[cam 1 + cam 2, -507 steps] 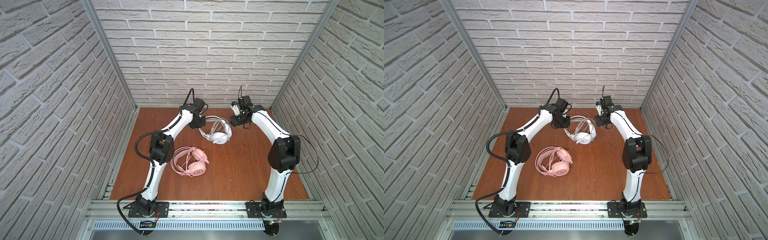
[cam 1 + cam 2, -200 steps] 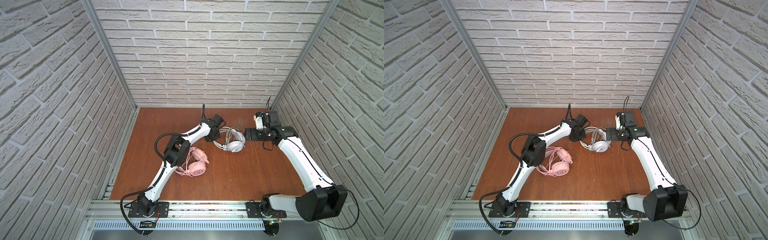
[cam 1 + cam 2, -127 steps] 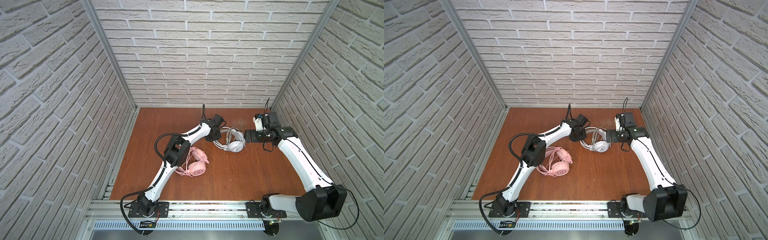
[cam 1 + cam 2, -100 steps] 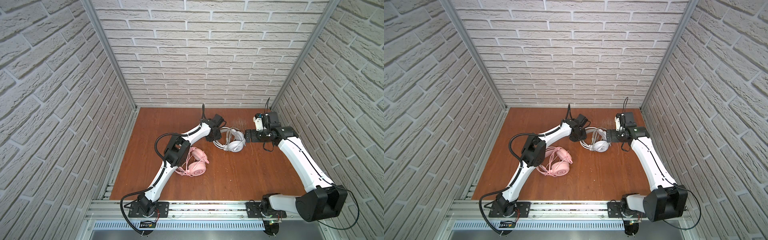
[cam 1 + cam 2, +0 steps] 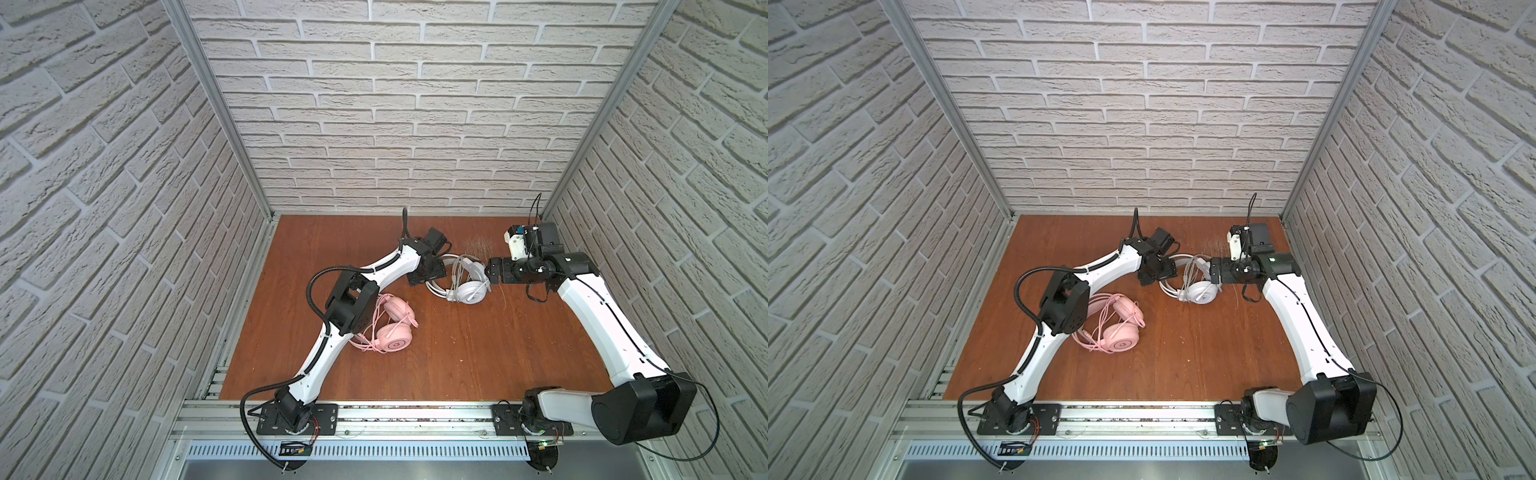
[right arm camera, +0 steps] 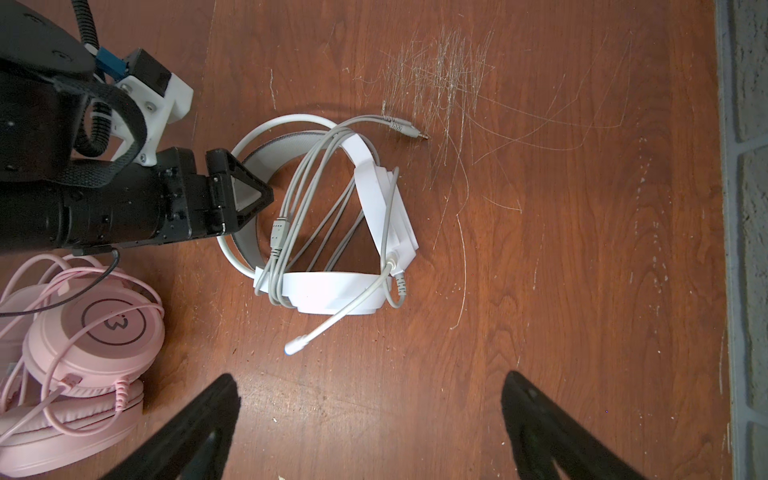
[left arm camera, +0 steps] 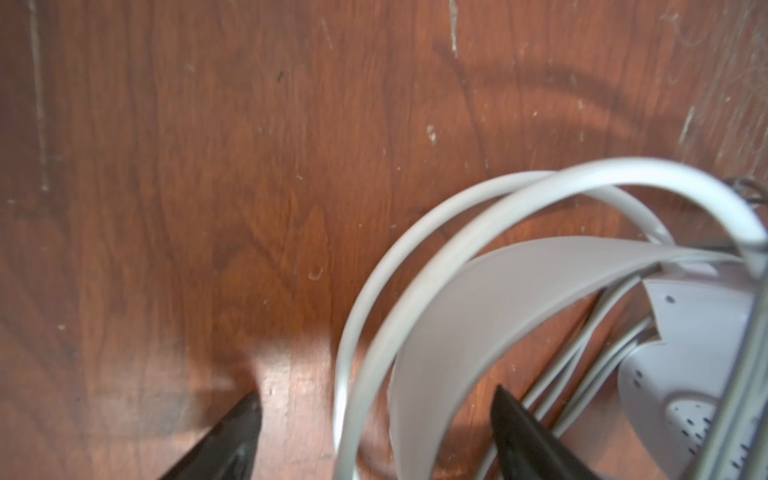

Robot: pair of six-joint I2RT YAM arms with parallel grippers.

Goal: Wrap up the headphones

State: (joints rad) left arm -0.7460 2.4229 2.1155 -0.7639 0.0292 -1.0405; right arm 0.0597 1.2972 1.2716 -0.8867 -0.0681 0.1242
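Brick walls box in a brown tabletop where the white headphones, cord wound round, lie far-centre between the wide-open, empty left claw and right claw, pink headphones lying near-left.

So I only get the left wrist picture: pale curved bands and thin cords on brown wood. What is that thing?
Observer: A white over-ear headset with a grey inner band, lying on the brown wooden table; its thin grey cord is looped round the frame.
Operator: Is the other arm holding it?
Observer: No. The right gripper hangs open and empty beside it.
Operator: Is that the only headset?
Observer: No, a pink padded headset lies by the left arm's elbow, with its cord draped over the cups.
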